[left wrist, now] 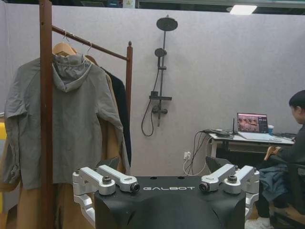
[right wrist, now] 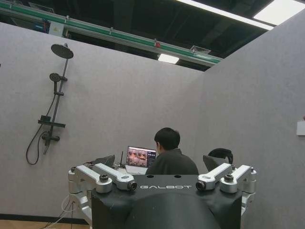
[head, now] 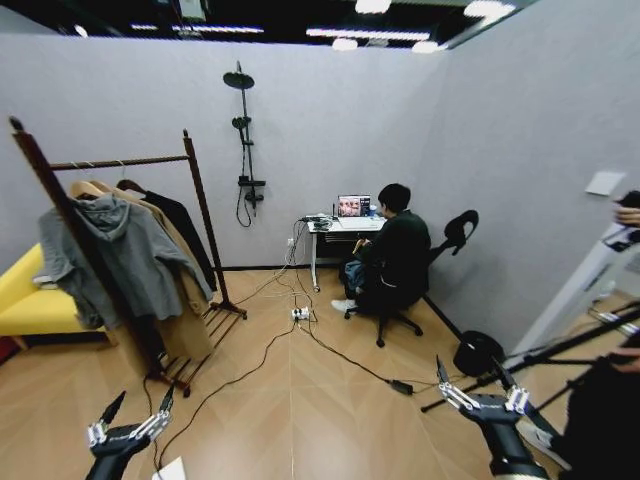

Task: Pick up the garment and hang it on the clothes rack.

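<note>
The clothes rack (head: 120, 162) stands at the left, dark reddish-brown, its near post (left wrist: 45, 119) close to my left wrist camera. On its rail hang a grey hooded sweatshirt (head: 125, 250), a tan coat (head: 190, 290) and, at the far end, the black garment (head: 188, 225), a dark strip (left wrist: 121, 109) behind the tan coat. My left gripper (head: 138, 403) is low at the front left, open and empty, well short of the rack. My right gripper (head: 470, 370) is low at the front right, open and empty.
Cables and a power strip (head: 300, 313) cross the wooden floor. A person sits at a small desk (head: 345, 228) by the back wall. A yellow sofa (head: 25, 295) stands behind the rack. Tripod legs (head: 560, 350) and a black round object (head: 477, 352) are at the right.
</note>
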You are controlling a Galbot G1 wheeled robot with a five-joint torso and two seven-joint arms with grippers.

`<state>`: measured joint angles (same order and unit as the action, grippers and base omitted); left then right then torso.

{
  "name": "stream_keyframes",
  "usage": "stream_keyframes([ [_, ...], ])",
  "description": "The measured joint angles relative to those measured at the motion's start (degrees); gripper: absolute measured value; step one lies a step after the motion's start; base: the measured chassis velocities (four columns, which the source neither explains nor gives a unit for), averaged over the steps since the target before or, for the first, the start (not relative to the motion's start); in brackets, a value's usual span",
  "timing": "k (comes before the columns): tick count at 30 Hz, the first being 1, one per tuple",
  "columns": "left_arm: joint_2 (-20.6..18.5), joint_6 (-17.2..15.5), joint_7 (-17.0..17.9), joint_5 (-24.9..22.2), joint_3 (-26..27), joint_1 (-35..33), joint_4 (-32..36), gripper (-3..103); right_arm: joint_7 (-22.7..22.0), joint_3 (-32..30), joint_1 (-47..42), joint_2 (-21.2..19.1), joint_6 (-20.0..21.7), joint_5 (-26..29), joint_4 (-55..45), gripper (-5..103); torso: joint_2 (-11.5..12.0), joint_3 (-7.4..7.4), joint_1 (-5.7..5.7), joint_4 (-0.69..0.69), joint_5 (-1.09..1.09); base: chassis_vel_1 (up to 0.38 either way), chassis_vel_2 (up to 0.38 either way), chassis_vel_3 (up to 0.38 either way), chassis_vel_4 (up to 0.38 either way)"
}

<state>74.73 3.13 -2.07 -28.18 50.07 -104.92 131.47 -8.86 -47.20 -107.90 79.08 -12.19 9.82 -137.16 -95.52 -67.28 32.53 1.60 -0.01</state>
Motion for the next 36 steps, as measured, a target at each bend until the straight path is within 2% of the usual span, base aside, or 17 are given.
stream_keyframes([
  [3,0.00,0.00,-0.04,0.00,-0.01,0.02,0.00,100,-0.01,-0.02,-0.02,0.00,0.00,0.00,0.01,100,0.01,0.00,0.00,0.06,0.07,0.094,-0.060,-0.167,0.129],
  [6,0.00,0.00,-0.04,0.00,-0.01,0.02,0.00,100,-0.01,-0.02,0.00,0.00,0.00,0.00,0.00,100,0.03,-0.02,0.02,0.03,-0.01,-0.004,-0.033,-0.061,0.028],
  [8,0.00,0.00,-0.04,0.00,-0.01,0.02,0.00,100,-0.01,-0.02,0.02,0.00,0.00,0.00,0.01,100,0.06,-0.04,0.07,0.00,0.05,-0.020,0.031,0.021,0.003],
  [11,0.00,0.00,-0.03,0.00,-0.01,0.03,0.00,100,-0.01,-0.01,0.03,0.00,0.00,0.00,0.01,100,0.08,-0.05,0.12,0.02,-0.01,-0.061,0.062,0.106,-0.067],
  [36,0.00,0.00,-0.01,-0.01,-0.01,0.02,0.00,100,-0.01,-0.01,0.01,0.00,0.01,0.00,0.01,100,0.06,-0.03,0.07,0.03,0.01,0.003,-0.016,-0.001,0.015],
])
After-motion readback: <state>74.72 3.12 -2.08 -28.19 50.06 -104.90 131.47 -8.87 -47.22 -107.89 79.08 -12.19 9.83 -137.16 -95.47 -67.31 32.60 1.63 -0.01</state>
